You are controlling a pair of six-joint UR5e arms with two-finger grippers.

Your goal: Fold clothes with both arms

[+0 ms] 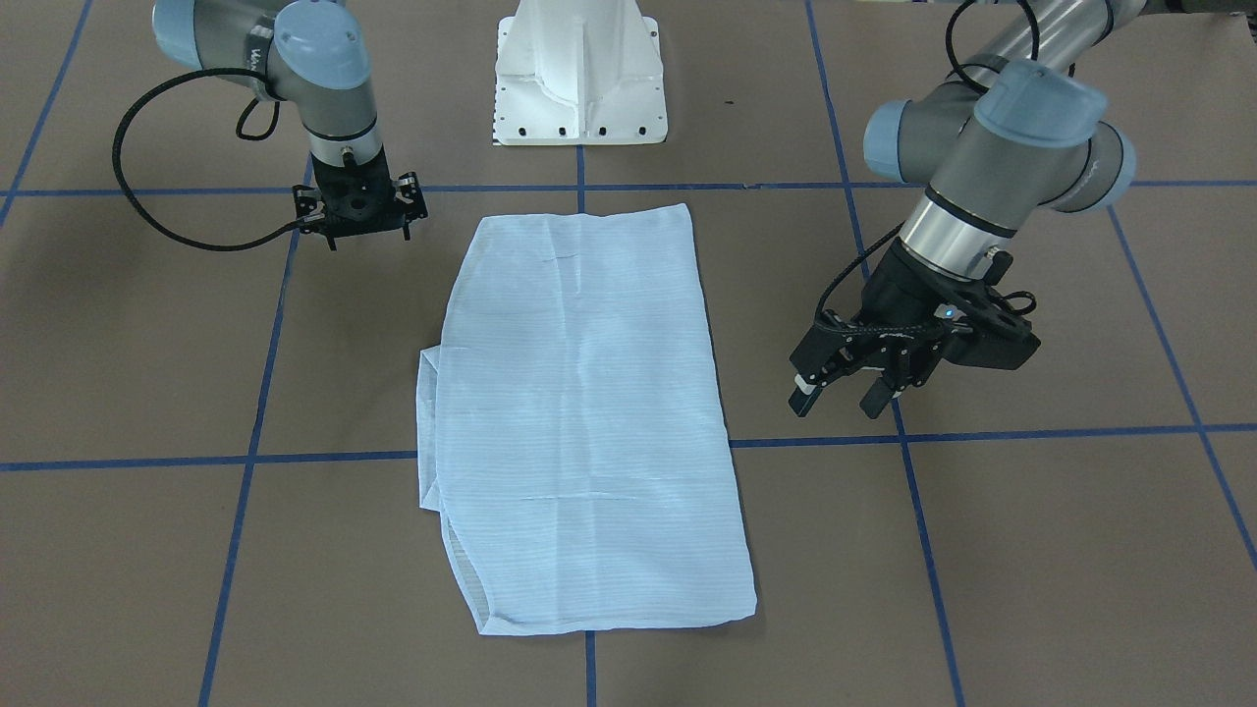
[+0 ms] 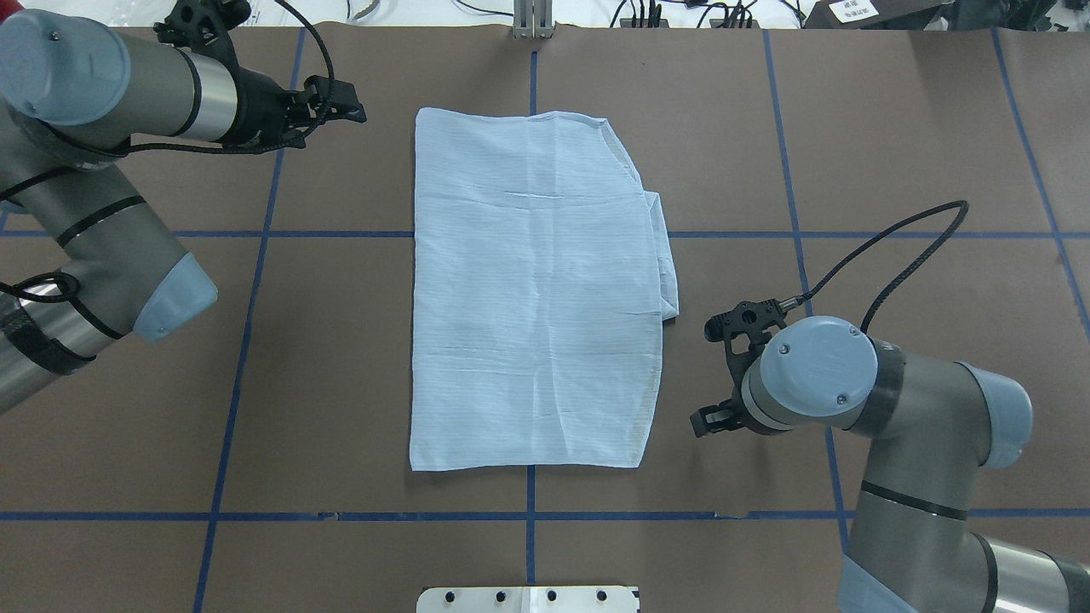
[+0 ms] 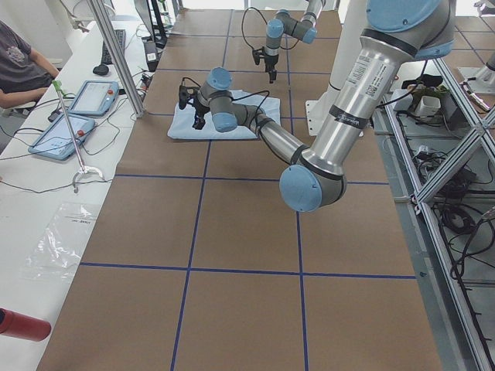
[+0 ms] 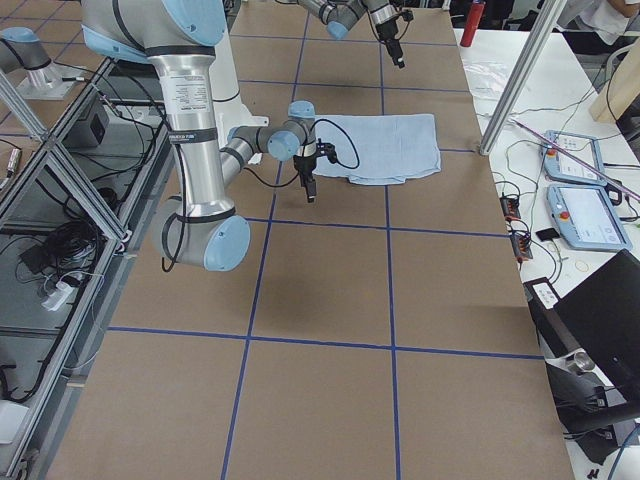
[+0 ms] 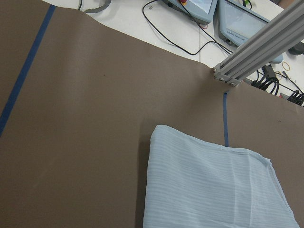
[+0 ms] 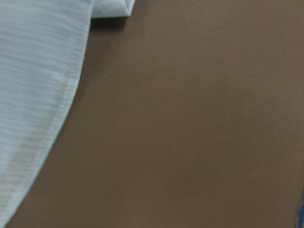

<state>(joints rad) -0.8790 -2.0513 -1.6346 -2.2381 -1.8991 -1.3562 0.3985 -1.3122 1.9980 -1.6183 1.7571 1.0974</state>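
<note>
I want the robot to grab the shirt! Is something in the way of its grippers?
No, nothing visible. Only bare brown table lies between the shirt and the left gripper, and the same for the right gripper. Both are beside it, not touching.

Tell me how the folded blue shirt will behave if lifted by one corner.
The shirt looks thin and lies flat with soft creases, so it would probably droop and unfold rather than hold shape. Being so thin, it is likely light. Pushed across the brown table, its loose layers at the side would likely bunch.
</note>
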